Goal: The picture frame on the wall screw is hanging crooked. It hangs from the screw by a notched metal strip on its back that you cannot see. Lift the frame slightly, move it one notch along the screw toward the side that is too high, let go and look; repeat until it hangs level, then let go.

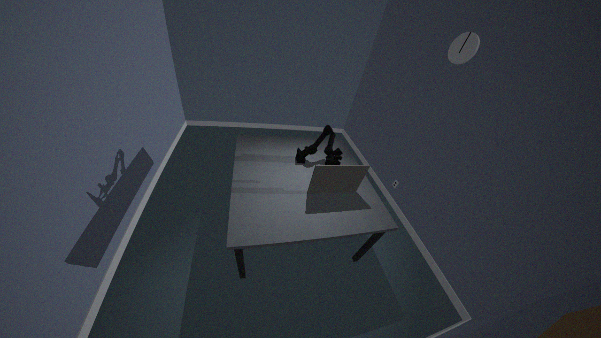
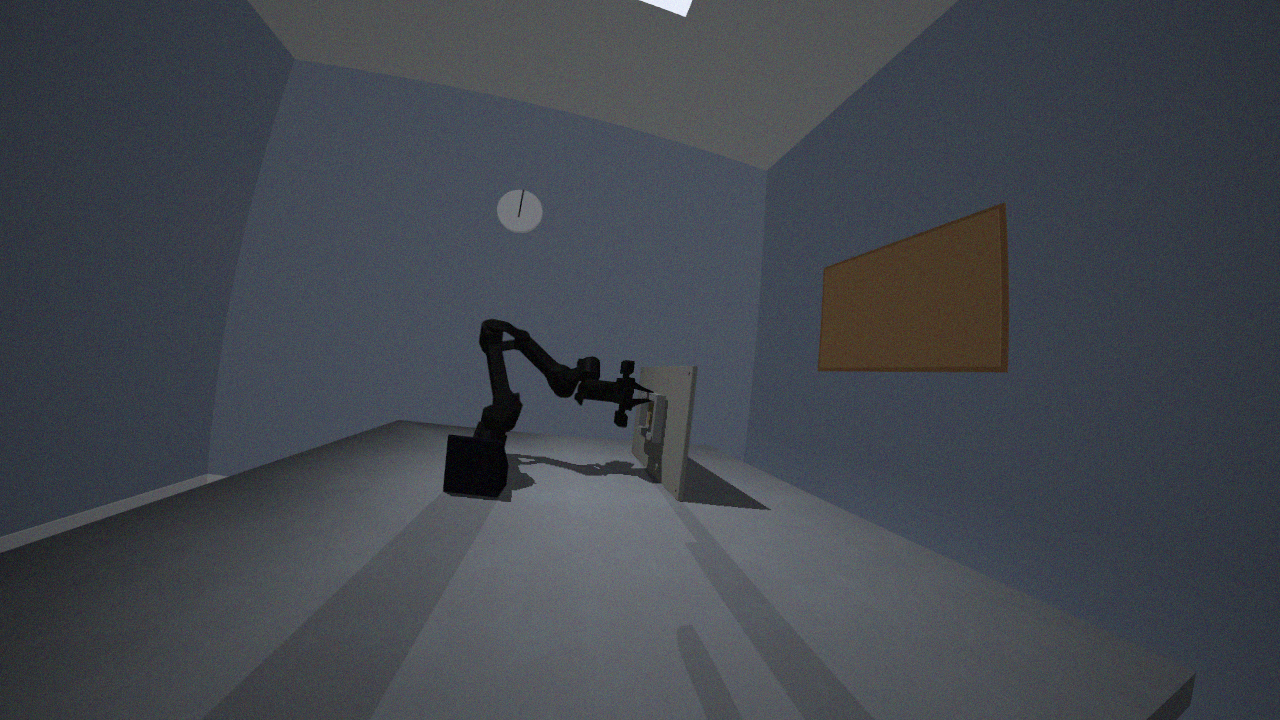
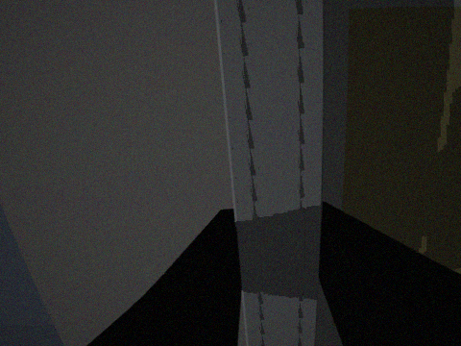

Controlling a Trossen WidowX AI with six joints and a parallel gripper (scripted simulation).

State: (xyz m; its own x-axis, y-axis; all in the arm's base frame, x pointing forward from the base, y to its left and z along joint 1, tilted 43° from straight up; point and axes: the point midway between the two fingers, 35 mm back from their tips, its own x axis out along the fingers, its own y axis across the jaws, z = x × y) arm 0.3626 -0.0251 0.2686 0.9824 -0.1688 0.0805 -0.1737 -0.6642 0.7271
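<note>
So the wrist cam is the only one that really shows the grip: the tool is clamped on the pale, flat bar of the picture frame, black fingers on either side. Exterior view gives you the frame upright against the light panel, while up top that panel just hides it. Can't tell if it's level, tbh. Panel stands on the smooth grey bench, well in from the near edge. Cork-brown board on the side wall, well apart from the arm.
</note>
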